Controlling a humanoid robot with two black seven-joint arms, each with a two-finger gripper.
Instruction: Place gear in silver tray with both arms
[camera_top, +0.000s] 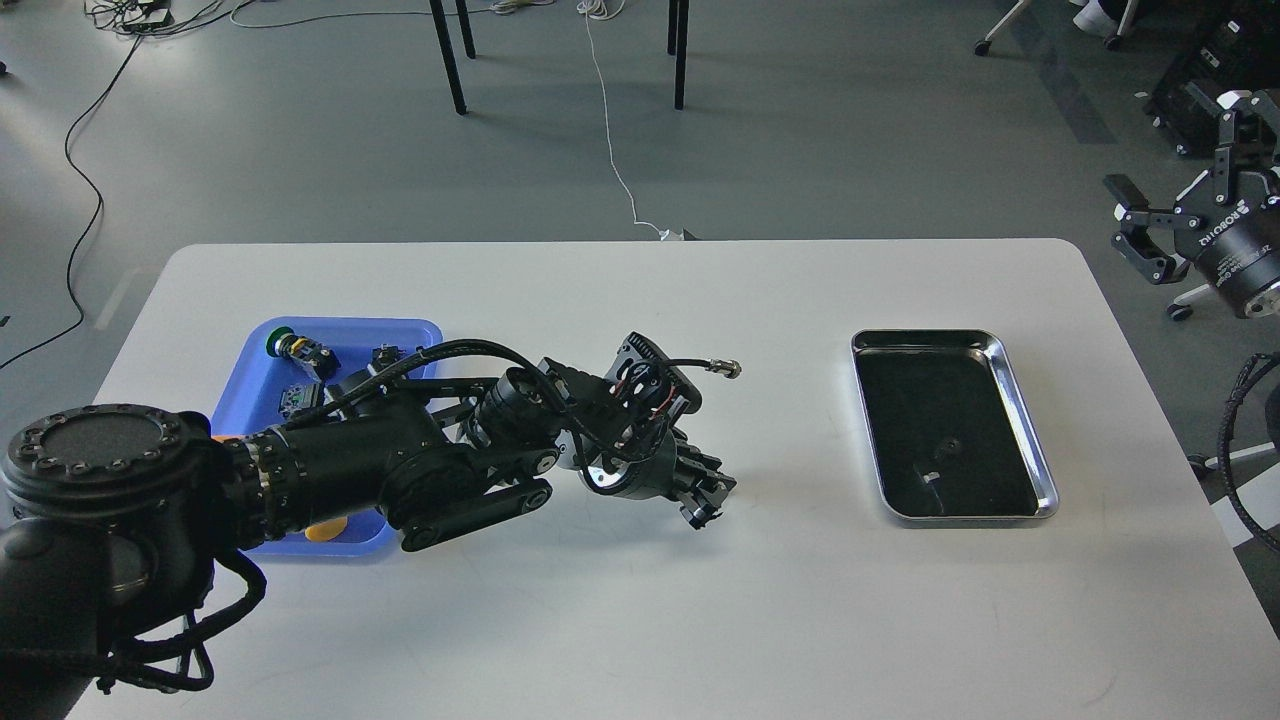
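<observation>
A white table with rounded corners fills most of the head view, standing on a grey floor. Beyond its far edge are dark furniture legs, a white cable trailing across the floor, and black cords at the far left. Office chair bases and dark equipment sit at the far right.

The left arm reaches in from the near left corner across a blue plastic tray that sits toward the table's left edge and holds several small parts. The left gripper hangs low over the bare middle of the table, between the two trays. It appears dark and end-on, so I cannot tell whether its fingers are apart or closed, or whether it carries a gear.

The silver tray lies toward the table's right edge, well apart from the left gripper. Its dark bottom shows only small reflections; no gear is clearly visible inside.

The right gripper is raised off the table's far right corner, fingers spread and empty.

Judging from this, the placement is not yet done: a gear must still reach the silver tray.
</observation>
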